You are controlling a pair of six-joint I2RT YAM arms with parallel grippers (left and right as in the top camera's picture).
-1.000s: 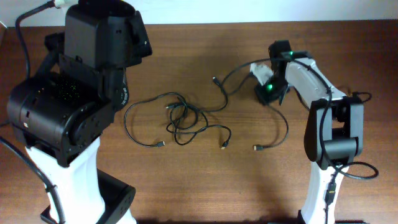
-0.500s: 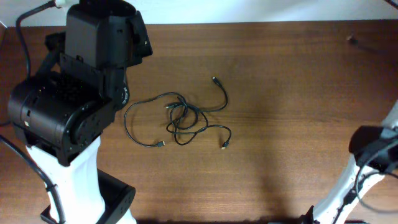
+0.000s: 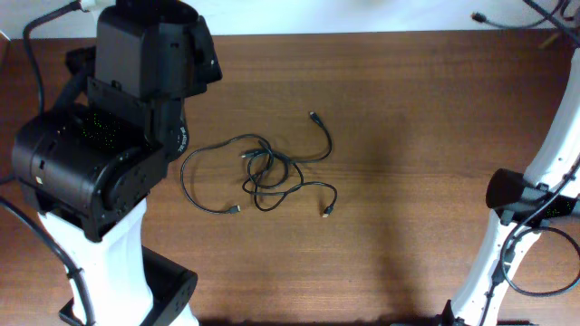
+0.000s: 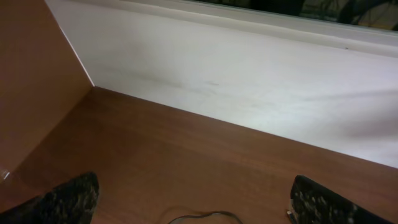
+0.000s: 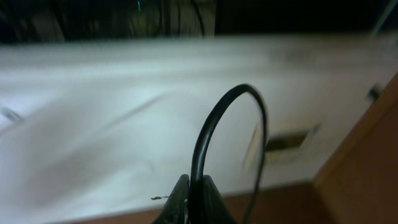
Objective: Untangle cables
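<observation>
The brown wooden table [image 3: 408, 136] carries the remaining cables [image 3: 267, 172] — a loose knot at its centre, near the left arm's base. One second earlier a further cable lay right of the knot; the right gripper [image 5: 193, 194] (jaws pinched on that lifted cable [image 5: 205, 124]) has carried it clear of the table. One strand is separated — the knot remains. The left gripper [image 4: 196, 202] hangs spread wide, empty.

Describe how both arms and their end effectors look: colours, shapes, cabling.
The left arm is bulky black housings atop a white pedestal; a black supply cable with a white connector loops from it. The left end effector has black, speckled fingers. The right arm is slim white links with a black joint, trailing thin black wiring. The right end effector shows narrow dark tips, blurred.
</observation>
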